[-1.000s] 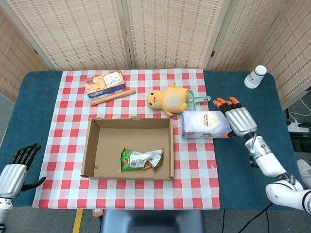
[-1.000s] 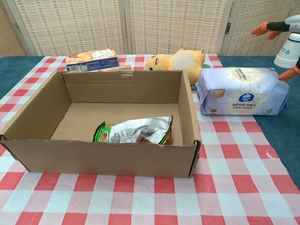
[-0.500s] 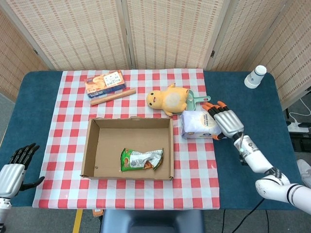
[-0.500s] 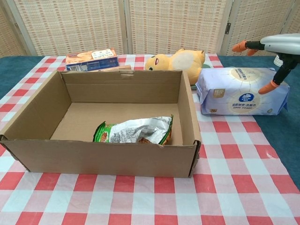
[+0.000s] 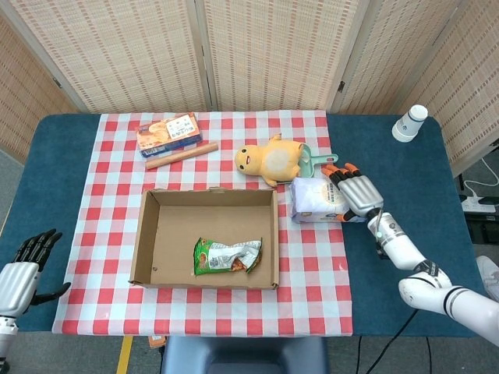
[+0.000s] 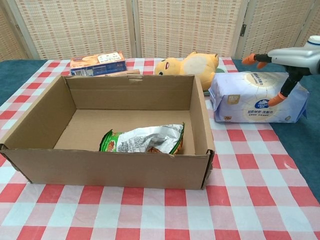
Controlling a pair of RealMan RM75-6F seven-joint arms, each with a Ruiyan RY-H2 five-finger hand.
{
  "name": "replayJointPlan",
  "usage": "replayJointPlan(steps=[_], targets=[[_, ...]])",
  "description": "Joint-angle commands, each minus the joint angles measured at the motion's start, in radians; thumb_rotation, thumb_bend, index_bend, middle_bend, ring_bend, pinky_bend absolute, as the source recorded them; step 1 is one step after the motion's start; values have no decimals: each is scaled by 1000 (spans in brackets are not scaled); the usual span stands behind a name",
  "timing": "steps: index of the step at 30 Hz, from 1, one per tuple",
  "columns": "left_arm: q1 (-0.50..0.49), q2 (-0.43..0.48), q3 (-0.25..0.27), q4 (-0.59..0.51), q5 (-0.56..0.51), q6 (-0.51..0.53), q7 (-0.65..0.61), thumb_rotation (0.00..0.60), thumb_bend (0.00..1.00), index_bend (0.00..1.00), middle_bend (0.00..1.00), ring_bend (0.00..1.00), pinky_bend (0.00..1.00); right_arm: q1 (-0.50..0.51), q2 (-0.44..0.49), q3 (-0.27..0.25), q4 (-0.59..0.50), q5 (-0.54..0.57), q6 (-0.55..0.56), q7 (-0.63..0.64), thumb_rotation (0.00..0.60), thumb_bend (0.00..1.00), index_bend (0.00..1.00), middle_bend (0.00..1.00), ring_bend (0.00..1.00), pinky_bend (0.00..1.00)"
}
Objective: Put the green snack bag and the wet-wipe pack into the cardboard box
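Head view: cardboard box (image 5: 156,249), open-topped, on the checked cloth (image 5: 109,164) of the table (image 5: 62,148); green snack bag (image 5: 227,255) already lying inside it near the front wall, so that half of the task reads as done. Wet-wipe pack (image 5: 318,199) lies on the cloth just right of the box, not yet lifted. Right hand (image 5: 355,192) over the pack's right end, orange-tipped fingers spread across its top; whether a grip is formed cannot be told here. Left hand (image 5: 22,273) at the table's near left edge, well apart from everything, fingers apart and holding nothing. Other items: yellow plush toy (image 5: 269,160) on a teal dustpan (image 5: 316,162) just behind the pack; biscuit box (image 5: 168,132) and wooden stick (image 5: 181,155) at the far left of the cloth; white cup (image 5: 410,122) at the far right. Chest view: box interior with the snack bag (image 6: 143,139); pack (image 6: 257,97) beside the box's right wall (image 6: 200,117), which it must clear, in my judgement. Right hand (image 6: 280,65) straddles the pack's right part, upper fingers above it, thumb tip (image 6: 275,99) touching its front face; no firm closure shown. Plush toy (image 6: 192,64) close behind the pack could be nudged. Left hand absent from this view.
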Motion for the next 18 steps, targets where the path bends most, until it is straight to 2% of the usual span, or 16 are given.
replayJointPlan(steps=[1,8,10,12,14,18], targets=[[0,0,-1,2,-1,-1,-2,600,201,0,0,0,75,9,-23,-2,30,-3,-17,12,600,0,0,0,0,0],[-1,0,-1,4,-3,-3,-7,600,200,0,0,0,75,27,-43,-14,68,11,-94,23,600,0,0,0,0,3],[-1,0,-1,4,-3,-3,-8,600,200,0,0,0,75,29,-46,-15,70,13,-104,25,600,0,0,0,0,50],[-1,0,-1,4,-3,-4,-8,600,200,0,0,0,75,27,-51,-14,74,12,-100,28,600,0,16,11,19,164],[-1,1,-1,4,-2,-4,-9,600,200,0,0,0,76,25,-58,-13,79,7,-89,29,600,0,84,58,84,275],[-1,1,-1,4,-2,-3,-10,600,199,0,0,0,76,15,-75,-7,98,-5,-46,30,600,21,370,244,303,529]])
